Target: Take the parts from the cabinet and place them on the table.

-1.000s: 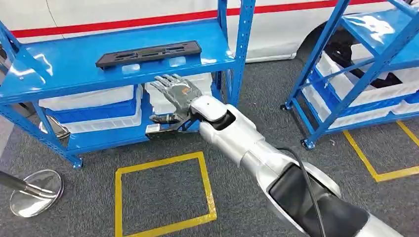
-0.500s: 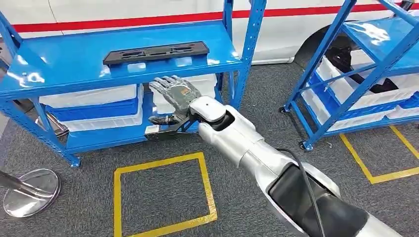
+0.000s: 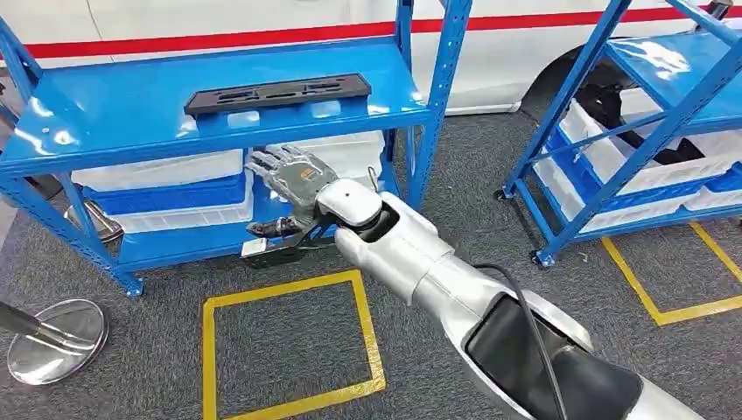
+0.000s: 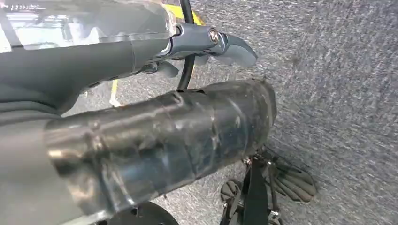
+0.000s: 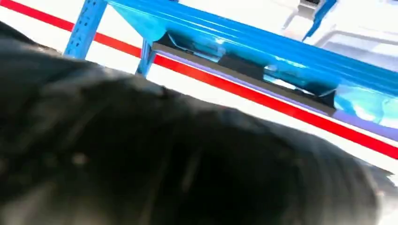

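Holding nothing, right hand [image 3: 293, 179] kept fingers spread | black part [image 3: 276, 93] lay on blue cabinet [image 3: 114, 114] top shelf | left hand state: cannot tell

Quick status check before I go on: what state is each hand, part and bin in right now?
right hand: fingers spread upward, holding nothing.
long black part: lying flat on the top shelf, untouched.
white bins: stowed under the top shelf.
left hand: hanging over the carpet; its grip is unclear.
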Available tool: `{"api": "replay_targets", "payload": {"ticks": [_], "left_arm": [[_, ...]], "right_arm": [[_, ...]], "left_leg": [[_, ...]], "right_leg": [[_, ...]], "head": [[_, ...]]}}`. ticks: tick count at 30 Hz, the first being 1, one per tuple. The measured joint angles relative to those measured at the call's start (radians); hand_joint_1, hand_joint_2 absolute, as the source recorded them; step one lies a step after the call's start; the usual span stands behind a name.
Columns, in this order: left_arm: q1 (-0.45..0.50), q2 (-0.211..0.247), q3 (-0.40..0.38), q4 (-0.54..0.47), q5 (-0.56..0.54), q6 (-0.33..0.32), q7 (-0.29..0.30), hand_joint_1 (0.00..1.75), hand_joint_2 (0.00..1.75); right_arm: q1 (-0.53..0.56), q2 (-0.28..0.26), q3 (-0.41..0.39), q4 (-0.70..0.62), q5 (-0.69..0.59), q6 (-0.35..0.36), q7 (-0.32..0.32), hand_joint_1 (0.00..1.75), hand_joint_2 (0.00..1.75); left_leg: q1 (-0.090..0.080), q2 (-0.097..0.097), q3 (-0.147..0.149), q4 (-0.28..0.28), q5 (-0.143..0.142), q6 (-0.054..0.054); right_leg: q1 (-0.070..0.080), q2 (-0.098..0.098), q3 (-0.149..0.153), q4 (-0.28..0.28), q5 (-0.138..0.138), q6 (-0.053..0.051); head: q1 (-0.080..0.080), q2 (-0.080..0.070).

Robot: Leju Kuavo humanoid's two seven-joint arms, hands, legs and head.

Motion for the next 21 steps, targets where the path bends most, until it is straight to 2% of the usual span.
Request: {"api": "replay_targets", "payload": {"ticks": [1,2,3,5,6,7,8,9,10,11,12,15,17,18,20,21], "left_arm": [[0.000,-0.001,0.001,0.000,0.001,0.005,0.002,0.00,0.00],[0.000,-0.003,0.002,0.000,0.002,0.011,0.004,0.00,0.00],[0.000,-0.005,0.002,0.000,0.003,0.016,0.006,0.00,0.00],[0.000,-0.006,0.005,0.000,0.002,0.016,0.011,0.00,0.00],[0.000,-0.007,0.007,0.000,0.002,0.016,0.013,0.00,0.00],[0.000,-0.007,0.010,0.000,0.002,0.016,0.014,0.00,0.00],[0.002,-0.007,0.013,0.000,0.002,0.017,0.014,0.00,0.00],[0.002,-0.007,0.016,0.000,0.002,0.017,0.014,0.00,0.00],[0.002,-0.007,0.017,0.000,0.002,0.017,0.014,0.00,0.00],[0.002,-0.007,0.018,0.000,0.002,0.017,0.014,0.00,0.00],[0.001,-0.007,0.018,0.000,0.002,0.017,0.014,0.00,0.00],[-0.001,-0.008,0.018,0.000,0.001,0.017,0.013,0.00,0.00],[-0.003,-0.010,0.018,0.000,0.000,0.017,0.010,0.00,0.00],[-0.004,-0.011,0.018,0.001,-0.001,0.016,0.008,0.00,0.00],[-0.005,-0.011,0.018,0.001,-0.001,0.016,0.002,0.00,0.00],[-0.004,-0.011,0.019,0.001,-0.001,0.015,0.001,0.00,0.00]], "right_arm": [[-0.001,0.002,0.000,0.000,0.000,0.000,-0.001,0.00,0.00],[0.000,0.002,0.000,0.000,0.000,0.000,-0.002,0.00,0.00],[-0.002,0.002,0.002,0.001,0.000,0.000,-0.002,0.00,0.00],[0.000,0.002,0.013,0.003,0.000,0.003,-0.002,0.00,0.00],[0.005,0.002,0.019,0.007,0.000,0.006,-0.002,0.00,0.00],[0.010,0.002,0.022,0.010,0.000,0.006,-0.002,0.00,0.00],[0.011,0.002,0.027,0.012,0.000,0.006,-0.002,0.00,0.00],[0.010,0.003,0.032,0.013,0.000,0.006,-0.002,0.00,0.00],[0.008,0.005,0.034,0.013,0.000,0.006,-0.002,0.00,0.00],[0.007,0.006,0.034,0.013,0.000,0.006,-0.002,0.00,0.00],[0.005,0.008,0.036,0.013,0.000,0.006,-0.002,0.00,0.00],[0.004,0.014,0.050,0.015,-0.002,0.006,-0.005,0.00,0.00],[0.003,0.020,0.052,0.014,-0.005,0.008,-0.006,0.00,0.00],[0.000,0.022,0.052,0.014,-0.007,0.009,-0.006,0.00,0.00],[-0.001,0.029,0.062,0.014,-0.008,0.012,-0.006,0.00,0.00],[0.002,0.030,0.069,0.014,-0.008,0.012,-0.006,0.00,0.00]], "left_leg": [[0.013,0.002,0.013,-0.022,0.009,0.009],[0.011,0.005,0.022,-0.031,0.011,0.010],[0.011,0.006,0.025,-0.033,0.011,0.016],[0.010,0.007,0.027,-0.032,0.008,0.017],[0.010,0.007,0.028,-0.032,0.005,0.015],[0.011,0.006,0.030,-0.030,0.003,0.012],[0.011,0.005,0.035,-0.029,-0.002,0.008],[0.012,0.004,0.042,-0.027,-0.008,0.005],[0.013,0.004,0.051,-0.022,-0.016,-0.001],[0.013,0.004,0.055,-0.017,-0.025,-0.007],[0.005,0.004,0.052,-0.011,-0.032,-0.017],[0.012,0.006,0.060,-0.020,-0.037,-0.037],[0.015,0.007,0.062,-0.007,-0.050,-0.050],[0.015,0.006,0.039,0.042,-0.070,-0.053],[0.015,0.006,-0.056,0.203,-0.128,-0.059],[0.015,0.006,-0.102,0.273,-0.143,-0.060]], "right_leg": [[0.004,-0.001,-0.001,0.006,-0.004,0.004],[0.002,-0.005,-0.009,0.029,-0.015,0.001],[0.003,-0.005,-0.035,0.082,-0.049,-0.003],[0.003,-0.005,-0.111,0.228,-0.116,-0.005],[0.003,-0.005,-0.154,0.302,-0.137,-0.005],[0.002,-0.006,-0.169,0.319,-0.128,-0.006],[0.001,-0.007,-0.156,0.284,-0.093,-0.007],[-0.001,-0.008,-0.121,0.213,-0.048,-0.010],[-0.001,-0.011,-0.069,0.108,0.007,-0.013],[0.000,-0.014,-0.038,0.036,0.022,-0.018],[0.010,-0.013,-0.026,0.029,0.002,-0.022],[0.015,-0.006,-0.023,0.031,-0.006,-0.039],[0.006,-0.004,-0.003,0.015,-0.007,-0.055],[0.005,-0.005,0.006,0.011,-0.012,-0.063],[0.008,-0.006,0.019,0.010,-0.024,-0.070],[0.009,-0.005,0.027,0.011,-0.032,-0.071]], "head": [[0.000,0.000],[0.001,0.000],[0.001,0.000],[0.000,0.000],[0.001,0.000],[0.000,0.000],[0.001,0.000],[0.000,0.000],[0.000,0.000],[0.001,0.000],[0.001,0.000],[0.000,0.000],[0.000,0.000],[0.000,0.000],[0.000,0.000],[0.000,0.000]]}}
